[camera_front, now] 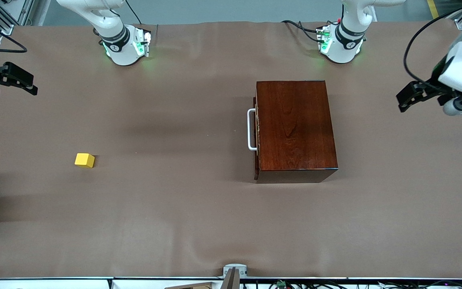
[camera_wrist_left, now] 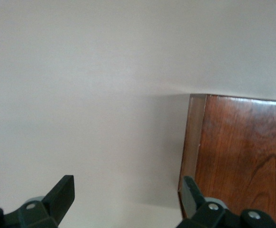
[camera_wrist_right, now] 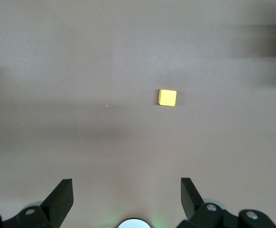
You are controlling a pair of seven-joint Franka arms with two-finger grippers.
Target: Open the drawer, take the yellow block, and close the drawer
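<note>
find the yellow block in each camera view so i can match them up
Front view: the yellow block lies on the brown table cover, toward the right arm's end, well apart from the wooden box.
Left wrist view: not in it; only the box corner shows.
Right wrist view, alone on the cover.
Shared landmark: the brown table cover.

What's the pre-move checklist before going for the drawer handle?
1. Drawer shut, handle unobstructed: ok.
2. Left end effector open, empty, up in the air off the box's left-arm end: ok.
3. Right end effector open, empty, over the table's right-arm end: ok.
4. Yellow block inside the drawer: not ok; it lies on the bare table toward the right arm's end.
5. Drawer contents: cannot tell.
</note>
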